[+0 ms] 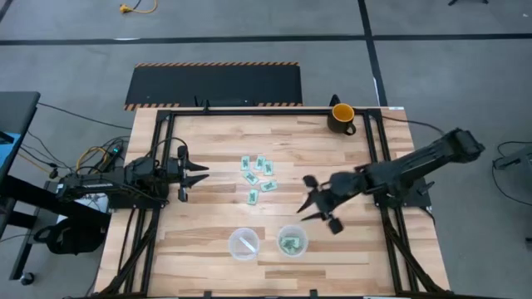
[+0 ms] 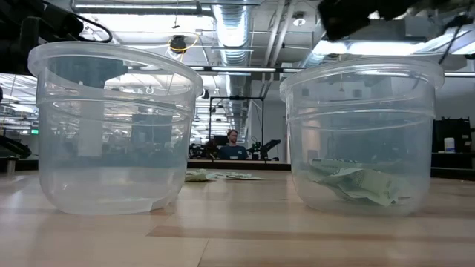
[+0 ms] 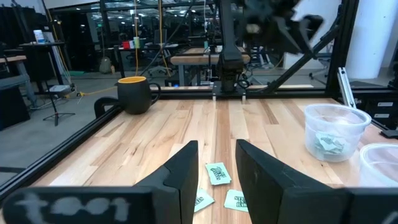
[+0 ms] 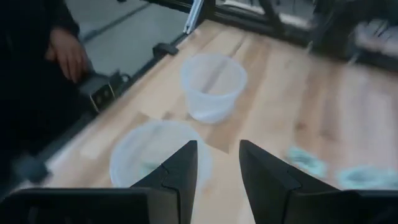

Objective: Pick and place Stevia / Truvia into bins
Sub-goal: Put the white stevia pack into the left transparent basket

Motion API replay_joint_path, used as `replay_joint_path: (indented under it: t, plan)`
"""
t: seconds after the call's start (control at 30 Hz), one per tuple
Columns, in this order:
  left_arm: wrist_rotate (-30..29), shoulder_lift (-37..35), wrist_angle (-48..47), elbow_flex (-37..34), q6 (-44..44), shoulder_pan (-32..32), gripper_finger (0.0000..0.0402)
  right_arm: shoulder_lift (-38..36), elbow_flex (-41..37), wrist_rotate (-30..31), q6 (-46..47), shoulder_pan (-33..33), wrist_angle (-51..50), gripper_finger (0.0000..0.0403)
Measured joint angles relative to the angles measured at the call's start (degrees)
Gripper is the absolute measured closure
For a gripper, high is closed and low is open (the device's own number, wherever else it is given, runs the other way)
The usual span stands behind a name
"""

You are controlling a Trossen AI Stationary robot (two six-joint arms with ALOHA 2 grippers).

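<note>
Several light green Stevia packets (image 1: 258,177) lie flat in a loose cluster at the table's middle; they also show in the left wrist view (image 3: 217,172) and the right wrist view (image 4: 305,160). Two clear cups stand near the near edge: the left cup (image 1: 243,244) (image 2: 111,126) holds a white packet, and the right cup (image 1: 292,241) (image 2: 364,133) has packets (image 2: 356,185) on its bottom. My left gripper (image 1: 203,175) (image 3: 217,177) is open, left of the cluster and pointing at it. My right gripper (image 1: 306,199) (image 4: 217,168) is open and empty, above the table between the cluster and the right cup.
A yellow-and-black mug (image 1: 342,116) (image 3: 135,93) stands at the far right of the table. Black frame rails (image 1: 378,149) run along the table's sides. A person's hand (image 4: 68,53) shows beyond the near edge. Bare wood (image 1: 216,216) lies between the cluster and the cups.
</note>
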Motion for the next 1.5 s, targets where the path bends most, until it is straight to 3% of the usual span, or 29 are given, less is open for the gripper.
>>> replay_joint_path:
  t: [0.1,0.2,0.47,0.9,1.2,1.5]
  plan:
    - [0.0,0.0,0.0,0.0,0.0,0.0,0.0303,-7.7,0.8,2.0,-7.7,-2.4,-10.2,0.0290]
    - [0.0,0.0,0.0,0.0,0.0,0.0,0.0303,-15.5,0.6,2.5,-8.2,-6.0,-16.7,0.0290]
    - [0.0,0.0,0.0,0.0,0.0,0.0,0.0304,-35.4,-3.9,-14.1,-11.9,-13.0,-18.1,0.0290]
    - [0.0,0.0,0.0,0.0,0.0,0.0,0.0304,-66.2,-22.9,-10.9,-2.2,-19.3,-15.5,0.0290]
    - [0.1,0.0,0.0,0.0,0.0,0.0,0.0304,-63.8,-26.8,-12.1,-0.1,-19.3,-9.6,0.0290]
    - [0.1,0.0,0.0,0.0,0.0,0.0,0.0304,-66.3,-35.6,-12.6,4.9,-19.3,-2.8,0.0290]
